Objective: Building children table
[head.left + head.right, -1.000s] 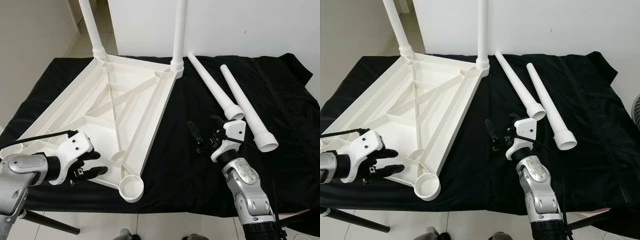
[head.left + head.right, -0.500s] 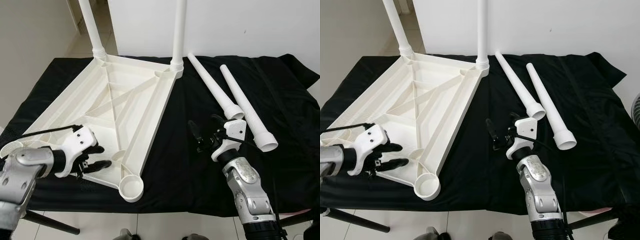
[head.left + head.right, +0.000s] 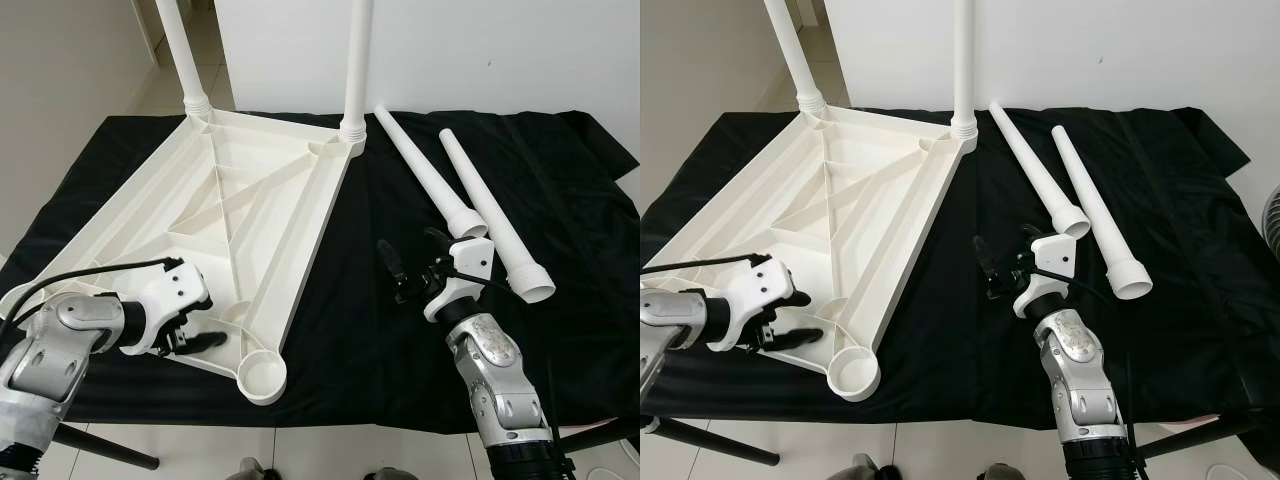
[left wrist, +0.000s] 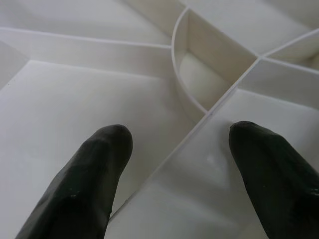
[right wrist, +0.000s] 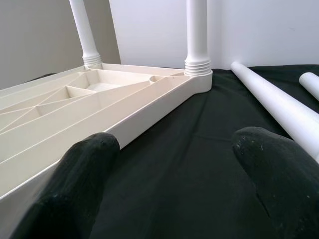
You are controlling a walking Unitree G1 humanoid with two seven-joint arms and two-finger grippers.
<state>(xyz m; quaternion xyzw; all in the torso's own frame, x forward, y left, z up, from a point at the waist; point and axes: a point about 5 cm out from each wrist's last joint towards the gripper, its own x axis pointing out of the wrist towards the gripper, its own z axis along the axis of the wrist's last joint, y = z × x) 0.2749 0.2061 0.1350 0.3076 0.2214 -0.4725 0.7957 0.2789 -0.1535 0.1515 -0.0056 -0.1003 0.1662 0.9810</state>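
The white tabletop (image 3: 230,210) lies upside down on the black-draped table (image 3: 560,180), ribs upward. Two legs (image 3: 357,60) stand screwed into its far corners, their upper ends cut off by the frame edge. Two loose legs (image 3: 430,175) lie beside it on the cloth. The left tool (image 3: 197,330) is open over the ribbed underside near the empty corner socket (image 3: 263,375). The right tool (image 3: 412,270) is open above bare cloth, between the tabletop and the loose legs.

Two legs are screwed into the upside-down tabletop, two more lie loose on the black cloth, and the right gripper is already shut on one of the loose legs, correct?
Not quite. The right gripper is open and empty over the black cloth, short of the two loose legs; the left eye view shows it. The rest holds: two legs stand in the overturned tabletop.
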